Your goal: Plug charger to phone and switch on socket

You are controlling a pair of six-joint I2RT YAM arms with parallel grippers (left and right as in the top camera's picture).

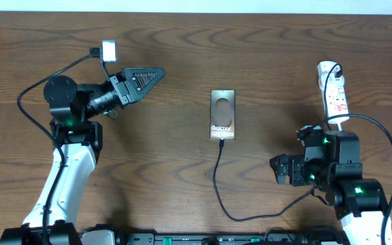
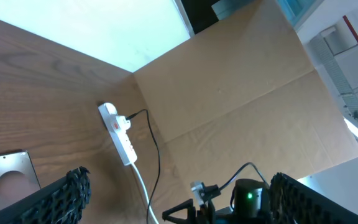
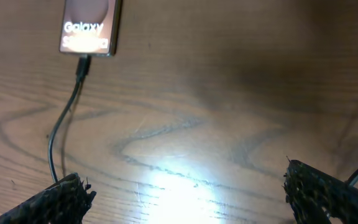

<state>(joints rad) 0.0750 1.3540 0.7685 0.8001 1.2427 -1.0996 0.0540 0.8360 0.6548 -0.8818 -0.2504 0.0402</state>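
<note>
The phone (image 1: pixel 222 114) lies flat mid-table with its screen lit and showing "Galaxy"; it also shows in the right wrist view (image 3: pixel 91 28) and the left wrist view (image 2: pixel 5 180). The charger's black cable (image 1: pixel 218 180) runs from the phone's near edge, where its tip (image 3: pixel 82 65) sits against the port. The white socket (image 1: pixel 333 92) lies at the far right, with a white plug in it (image 2: pixel 129 117). My left gripper (image 1: pixel 163 71) hovers open, left of the phone. My right gripper (image 1: pixel 278 170) is open and empty, right of the cable.
A brown cardboard wall (image 2: pixel 241 93) stands beyond the table's right side. The socket's thick white cord (image 2: pixel 143 186) runs toward the right arm's base (image 1: pixel 356 194). Bare wooden tabletop (image 3: pixel 216 124) lies between the right gripper's fingers.
</note>
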